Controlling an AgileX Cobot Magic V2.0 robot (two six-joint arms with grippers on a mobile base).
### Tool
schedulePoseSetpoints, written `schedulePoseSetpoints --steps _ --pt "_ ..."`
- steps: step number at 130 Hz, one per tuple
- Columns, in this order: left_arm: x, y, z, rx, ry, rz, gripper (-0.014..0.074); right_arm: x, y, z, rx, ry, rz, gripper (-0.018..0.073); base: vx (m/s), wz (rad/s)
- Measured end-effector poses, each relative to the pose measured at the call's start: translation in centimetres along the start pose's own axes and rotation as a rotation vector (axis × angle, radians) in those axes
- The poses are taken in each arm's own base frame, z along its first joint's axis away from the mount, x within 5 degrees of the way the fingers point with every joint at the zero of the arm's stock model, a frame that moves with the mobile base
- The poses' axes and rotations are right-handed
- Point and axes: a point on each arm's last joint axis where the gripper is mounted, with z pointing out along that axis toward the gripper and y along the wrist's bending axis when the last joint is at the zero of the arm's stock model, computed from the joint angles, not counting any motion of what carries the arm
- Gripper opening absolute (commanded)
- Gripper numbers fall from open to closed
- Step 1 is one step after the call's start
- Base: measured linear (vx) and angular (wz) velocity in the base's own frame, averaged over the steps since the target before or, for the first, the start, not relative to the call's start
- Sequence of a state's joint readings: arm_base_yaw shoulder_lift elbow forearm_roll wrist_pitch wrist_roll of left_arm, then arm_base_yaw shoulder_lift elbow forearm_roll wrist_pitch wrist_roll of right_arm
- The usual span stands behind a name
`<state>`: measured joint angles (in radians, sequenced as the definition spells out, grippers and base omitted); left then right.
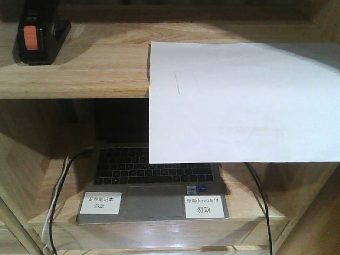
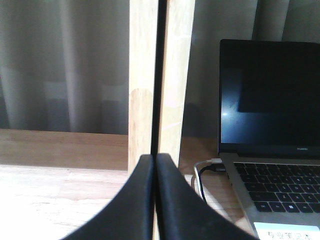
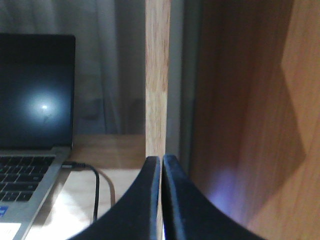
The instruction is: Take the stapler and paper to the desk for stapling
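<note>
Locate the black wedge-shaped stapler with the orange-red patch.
Front view: the black stapler sits at the upper left, on the light wooden shelf board, apart from and left of the white paper sheet overhanging that board's edge.

The paper (image 1: 244,101) overhangs the upper shelf (image 1: 79,74) at its front, screening the lower bay (image 1: 37,154), which the open laptop (image 1: 154,167) and side cables (image 1: 264,204) fill. Bare board lies between paper and stapler (image 1: 38,36).
</note>
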<state>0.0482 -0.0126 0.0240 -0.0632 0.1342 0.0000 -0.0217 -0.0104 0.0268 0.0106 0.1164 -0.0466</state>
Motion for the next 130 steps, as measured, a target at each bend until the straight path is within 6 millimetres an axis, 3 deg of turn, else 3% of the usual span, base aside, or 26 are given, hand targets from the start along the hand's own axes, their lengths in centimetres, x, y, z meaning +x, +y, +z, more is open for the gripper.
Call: schedulePoseSetpoints --steps 28,64,76,94,107,117,130 --pt "-0.6 0.0 0.0 0.0 -0.063 0.0 -0.0006 -0.7 0.0 0.0 0.004 -0.077 -0.004 -0.0006 0.0 0.0" --pt "-4.2 0.0 -1.0 0.0 -0.481 0.0 -0.0006 -3.2 -0.1 -0.6 0.015 -0.34 -0.011 -0.0006 0.0 0.0" --pt "-5.6 0.0 -1.7 0.001 -0.603 0.0 -0.0006 -5.2 -0.2 -1.1 0.018 -0.414 -0.011 -0.0006 0.0 0.0" --pt "-10.3 -0.3 -3.9 0.011 -0.778 -0.002 -0.0006 -10.0 -0.4 -3.1 0.025 -0.569 -0.011 -0.0006 0.0 0.0" --pt "-15.8 -0.7 -7.4 0.024 -0.941 -0.004 -0.0006 -14.1 -0.5 -5.4 0.03 -0.686 -0.011 -0.0006 0.0 0.0" --pt "-19.0 -1.0 -10.1 0.033 -1.009 -0.004 -0.0006 -17.4 -0.6 -8.0 0.034 -0.782 -0.01 -0.0006 0.0 0.0" --pt "-22.4 -1.3 -13.3 0.044 -1.031 -0.002 -0.0006 -20.6 -0.7 -10.0 0.036 -0.843 -0.01 -0.0006 0.0 0.0"
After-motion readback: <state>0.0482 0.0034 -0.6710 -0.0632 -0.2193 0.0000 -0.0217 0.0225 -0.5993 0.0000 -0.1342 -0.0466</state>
